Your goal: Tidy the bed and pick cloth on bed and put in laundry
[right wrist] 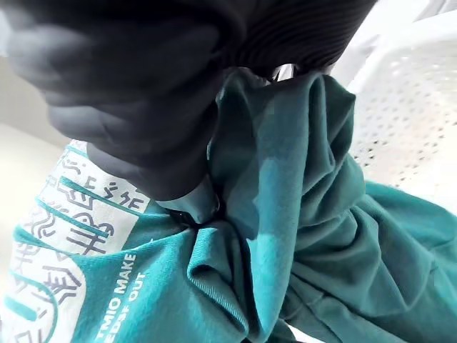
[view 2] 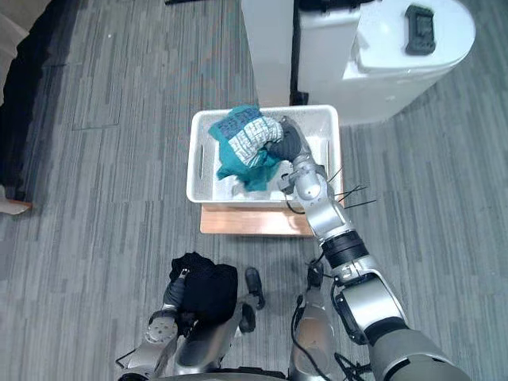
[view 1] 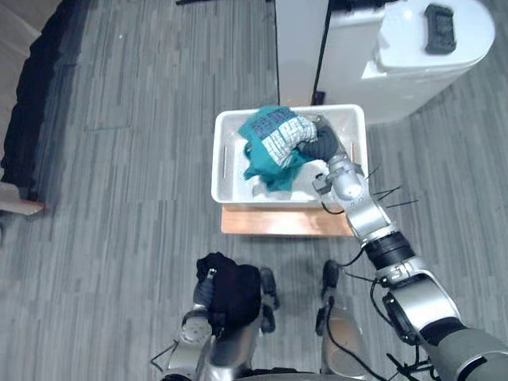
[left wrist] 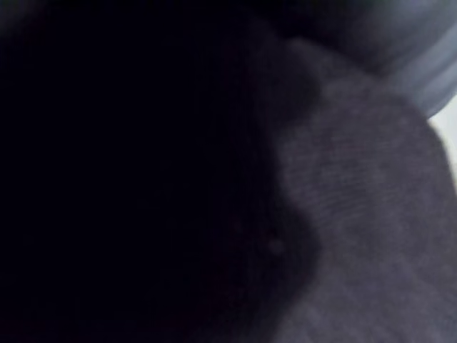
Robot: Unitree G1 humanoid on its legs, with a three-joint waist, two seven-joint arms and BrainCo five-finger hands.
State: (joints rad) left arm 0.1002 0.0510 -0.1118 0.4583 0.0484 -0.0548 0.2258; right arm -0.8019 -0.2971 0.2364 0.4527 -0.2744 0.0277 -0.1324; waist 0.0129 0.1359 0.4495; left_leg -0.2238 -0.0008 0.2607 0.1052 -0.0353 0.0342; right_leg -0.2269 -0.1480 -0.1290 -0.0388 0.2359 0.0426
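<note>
The white laundry basket (view 1: 225, 163) sits on a low wooden board (view 1: 270, 222) on the grey plank floor (view 1: 119, 198), just in front of a white cabinet (view 1: 413, 63) with a small dark device (view 1: 439, 28) lying on its top. The right arm reaches forward over the basket's near right corner, and the right hand (view 1: 319, 143) is inside the basket near its back edge. Its fingers (right wrist: 191, 204) are tucked into a fold of the teal cloth (view 1: 274, 147) and are opening. The cloth is bunched against the hand, with a white printed panel facing up. Most of the cloth lies within the basket walls, towards the back, and its top overlaps the back rim. The rest of it trails down onto the perforated bottom.

The left hand (view 1: 205, 287) is low and close to the robot, well apart from the basket. It holds a crumpled black cloth (view 1: 236, 292). The fingers of that hand are closed
</note>
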